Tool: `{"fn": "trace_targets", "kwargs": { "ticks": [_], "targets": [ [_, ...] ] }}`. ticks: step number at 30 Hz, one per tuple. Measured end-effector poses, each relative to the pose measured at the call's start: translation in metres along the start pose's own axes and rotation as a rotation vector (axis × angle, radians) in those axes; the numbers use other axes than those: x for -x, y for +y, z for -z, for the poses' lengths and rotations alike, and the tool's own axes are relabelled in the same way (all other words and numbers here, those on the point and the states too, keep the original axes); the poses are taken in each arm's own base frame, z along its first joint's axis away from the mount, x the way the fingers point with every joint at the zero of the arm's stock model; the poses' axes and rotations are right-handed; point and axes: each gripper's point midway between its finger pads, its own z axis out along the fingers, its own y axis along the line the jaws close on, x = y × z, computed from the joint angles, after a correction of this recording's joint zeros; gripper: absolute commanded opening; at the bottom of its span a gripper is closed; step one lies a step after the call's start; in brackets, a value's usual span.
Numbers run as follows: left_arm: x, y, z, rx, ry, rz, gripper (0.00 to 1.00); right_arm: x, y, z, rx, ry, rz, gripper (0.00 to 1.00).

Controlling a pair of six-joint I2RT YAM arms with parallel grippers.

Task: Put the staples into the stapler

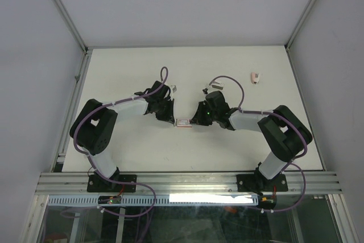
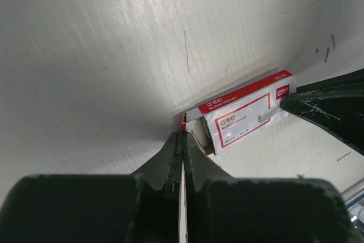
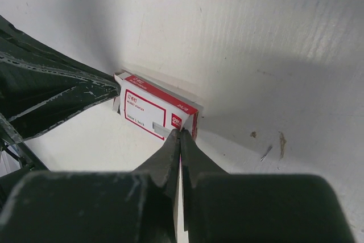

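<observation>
A little red-and-white staple box [image 1: 183, 122] lies on the white table between my two grippers. My left gripper [image 2: 183, 135] is shut on the box's open end flap [image 2: 186, 123]. A narrow grey strip of staples [image 3: 161, 132] is printed on the box's top [image 3: 142, 111]. My right gripper [image 3: 180, 131] is shut on the box's right end; the printed strip [image 2: 267, 116] also shows in the left wrist view, next to the right fingertips. What looks like the stapler [image 1: 256, 77], a small pink-and-white bar, lies far off at the back right.
A few loose staples [image 3: 266, 152] and small marks lie on the table right of the box. Grey walls with metal posts [image 1: 63, 15] close in the back and both sides. An aluminium rail [image 1: 187, 181] runs along the near edge.
</observation>
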Motion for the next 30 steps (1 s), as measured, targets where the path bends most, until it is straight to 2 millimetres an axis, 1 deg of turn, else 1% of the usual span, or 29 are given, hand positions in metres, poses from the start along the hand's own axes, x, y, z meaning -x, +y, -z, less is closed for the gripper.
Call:
{"fn": "trace_targets", "kwargs": {
  "ticks": [9,15,21,25,26,28,29,30],
  "targets": [
    [0.003,0.007,0.002,0.045,-0.019,0.001,0.00,0.003,-0.003,0.000,-0.016,-0.013,0.000,0.00],
    [0.007,0.016,0.005,0.072,-0.031,0.016,0.00,0.006,-0.005,0.000,-0.040,-0.018,0.007,0.00],
    [0.016,0.037,0.011,0.099,-0.047,0.073,0.00,0.017,-0.008,0.002,-0.067,-0.031,0.024,0.00],
    [0.023,0.054,0.017,0.132,-0.070,0.109,0.00,0.027,-0.018,0.005,-0.087,-0.044,0.019,0.00],
    [0.025,0.057,0.019,0.138,-0.076,0.116,0.00,0.030,-0.022,0.006,-0.096,-0.047,0.013,0.02],
    [0.028,0.062,0.022,0.147,-0.087,0.129,0.00,0.034,-0.030,0.008,-0.113,-0.051,0.001,0.12],
    [0.029,0.065,0.023,0.153,-0.091,0.135,0.00,0.037,-0.034,0.010,-0.120,-0.056,-0.004,0.21],
    [0.029,0.067,0.024,0.159,-0.093,0.139,0.06,0.039,-0.037,0.011,-0.124,-0.060,-0.008,0.32]
  ]
}}
